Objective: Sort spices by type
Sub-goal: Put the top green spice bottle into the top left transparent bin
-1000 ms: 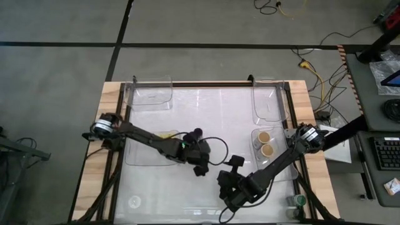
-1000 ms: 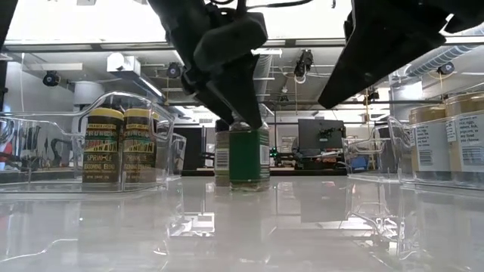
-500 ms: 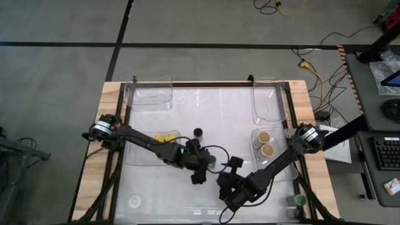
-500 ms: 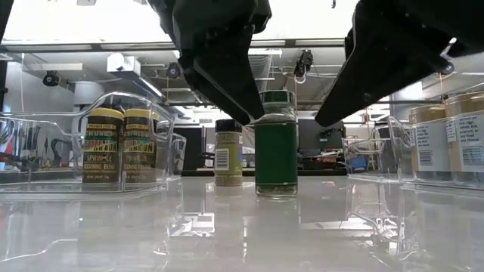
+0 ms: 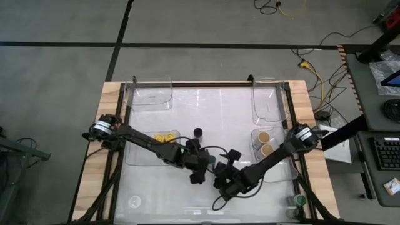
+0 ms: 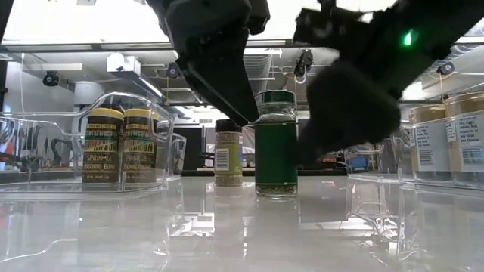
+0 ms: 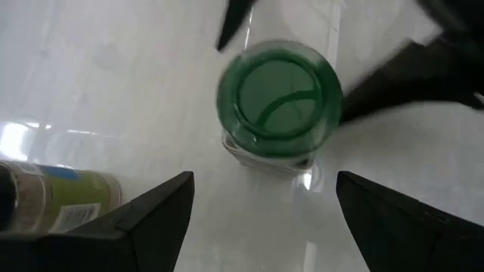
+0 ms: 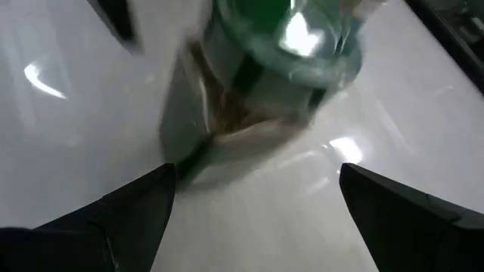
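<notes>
A green-lidded spice jar [image 6: 276,143] stands upright on its base on the white table near the middle; it also shows in the left wrist view [image 7: 278,102] and the right wrist view [image 8: 280,53]. My left gripper [image 7: 265,219] is open just above it on its left side [image 5: 199,167], touching nothing. My right gripper [image 8: 253,219] is open close on the jar's near-right side [image 5: 220,176], fingers pointing at it without touching. A black-lidded jar [image 6: 228,151] stands farther back.
Two yellow-lidded jars [image 6: 113,143] stand in a clear tray [image 5: 140,156] at the left. Two tan-lidded jars [image 5: 265,142] stand in a clear tray [image 5: 281,169] at the right. Two more clear trays [image 5: 153,94] [image 5: 270,103] sit at the far edge. Jars [image 5: 299,201] stand at the near right corner.
My left gripper has brought the green jar from beside the black-lidded jar toward the table's near edge; the jar stands free. My right gripper has then moved toward the table's left and far side, up to the green jar.
</notes>
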`<state>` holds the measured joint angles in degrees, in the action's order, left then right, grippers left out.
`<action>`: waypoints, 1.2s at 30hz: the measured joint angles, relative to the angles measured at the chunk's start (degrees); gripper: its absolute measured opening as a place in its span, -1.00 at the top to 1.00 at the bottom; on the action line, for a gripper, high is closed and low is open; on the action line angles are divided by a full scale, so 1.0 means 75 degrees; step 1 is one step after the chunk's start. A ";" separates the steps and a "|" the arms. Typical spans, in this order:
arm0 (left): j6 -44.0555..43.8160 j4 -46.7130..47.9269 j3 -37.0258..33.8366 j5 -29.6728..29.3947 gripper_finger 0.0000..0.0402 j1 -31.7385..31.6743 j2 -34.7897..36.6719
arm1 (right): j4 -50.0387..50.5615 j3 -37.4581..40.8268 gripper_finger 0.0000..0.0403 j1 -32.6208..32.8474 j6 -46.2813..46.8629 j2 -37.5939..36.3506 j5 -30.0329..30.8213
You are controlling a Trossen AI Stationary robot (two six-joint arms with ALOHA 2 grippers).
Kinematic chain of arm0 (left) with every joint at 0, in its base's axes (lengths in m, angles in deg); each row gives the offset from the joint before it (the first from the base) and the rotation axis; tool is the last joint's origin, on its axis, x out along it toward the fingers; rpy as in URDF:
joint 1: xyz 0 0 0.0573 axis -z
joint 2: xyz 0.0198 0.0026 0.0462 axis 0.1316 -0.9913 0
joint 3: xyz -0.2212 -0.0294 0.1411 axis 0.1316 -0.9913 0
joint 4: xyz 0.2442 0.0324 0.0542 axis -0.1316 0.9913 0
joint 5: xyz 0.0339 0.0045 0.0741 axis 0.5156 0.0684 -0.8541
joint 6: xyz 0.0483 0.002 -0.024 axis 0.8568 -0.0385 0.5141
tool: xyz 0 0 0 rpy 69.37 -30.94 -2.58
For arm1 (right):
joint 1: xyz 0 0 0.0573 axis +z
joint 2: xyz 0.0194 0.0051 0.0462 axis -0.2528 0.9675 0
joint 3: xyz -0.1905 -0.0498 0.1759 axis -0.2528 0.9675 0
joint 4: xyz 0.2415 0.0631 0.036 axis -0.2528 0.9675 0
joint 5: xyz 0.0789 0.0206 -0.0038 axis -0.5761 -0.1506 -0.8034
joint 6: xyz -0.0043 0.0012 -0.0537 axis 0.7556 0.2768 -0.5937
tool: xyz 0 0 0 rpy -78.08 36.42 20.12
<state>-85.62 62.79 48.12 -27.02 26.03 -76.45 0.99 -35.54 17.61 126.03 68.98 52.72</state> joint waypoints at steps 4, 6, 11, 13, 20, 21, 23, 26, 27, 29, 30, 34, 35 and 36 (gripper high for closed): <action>0.0003 0.0274 -0.0003 0.0119 -0.53 0.0072 0.0003 | 0.0773 0.0020 -0.81 -0.0105 0.0428 0.0052 0.0184; 0.0006 0.0381 -0.0006 0.0127 -0.53 0.0102 0.0004 | 0.1064 0.0035 -0.81 -0.0120 0.0739 0.0049 0.0602; 0.0245 0.0321 -0.0006 0.0069 -0.53 0.0098 0.0006 | 0.1293 0.0035 -0.81 -0.0132 0.0892 0.0046 0.0934; 0.0422 0.0165 -0.0007 0.0020 -0.53 0.0098 0.0006 | 0.1301 0.0038 -0.81 -0.0129 0.0734 0.0046 0.0933; 0.0861 0.0243 -0.0009 -0.0081 -0.53 -0.0070 0.0026 | 0.1305 0.0053 -0.81 -0.0329 0.0505 0.0031 0.1510; 0.0862 0.0350 -0.0009 -0.0089 -0.53 -0.0113 0.0044 | 0.1359 0.0079 -0.81 -0.0362 0.0476 0.0031 0.1510; 0.0864 0.0514 -0.0012 -0.0100 -0.53 -0.0197 0.0075 | 0.1682 0.0106 -0.81 -0.0400 0.0464 0.0031 0.1510; 0.0976 0.0697 -0.0015 -0.0106 -0.53 -0.0344 0.0126 | 0.2229 0.0108 -0.81 -0.0518 0.0809 0.0031 0.1610; 0.1062 0.0694 -0.0015 -0.0106 -0.53 -0.0395 0.0137 | 0.2322 0.0111 -0.81 -0.0566 0.0920 0.0031 0.1645; 0.1198 0.0613 -0.0015 -0.0104 -0.53 -0.0501 0.0152 | 0.2432 0.0119 -0.81 -0.0632 0.0890 0.0031 0.1647; 0.1276 0.0551 -0.0015 -0.0100 -0.53 -0.0551 0.0152 | 0.2447 0.0119 -0.81 -0.0635 0.0786 0.0031 0.1634; 0.1878 0.0251 -0.0015 0.0256 -0.53 -0.0724 0.0152 | 0.2694 0.0119 -0.81 -0.0559 0.0578 0.0027 0.1557; 0.2043 0.0111 -0.0015 0.0513 -0.53 -0.0778 0.0152 | 0.2782 0.0121 -0.81 -0.0551 0.0621 0.0015 0.1555; 0.2190 -0.0051 -0.0015 0.0783 -0.53 -0.0852 0.0152 | 0.2804 0.0125 -0.81 -0.0545 0.0650 0.0007 0.1553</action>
<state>-69.19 62.41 48.01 -21.15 19.64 -75.32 22.02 -34.60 13.52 130.90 69.03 64.36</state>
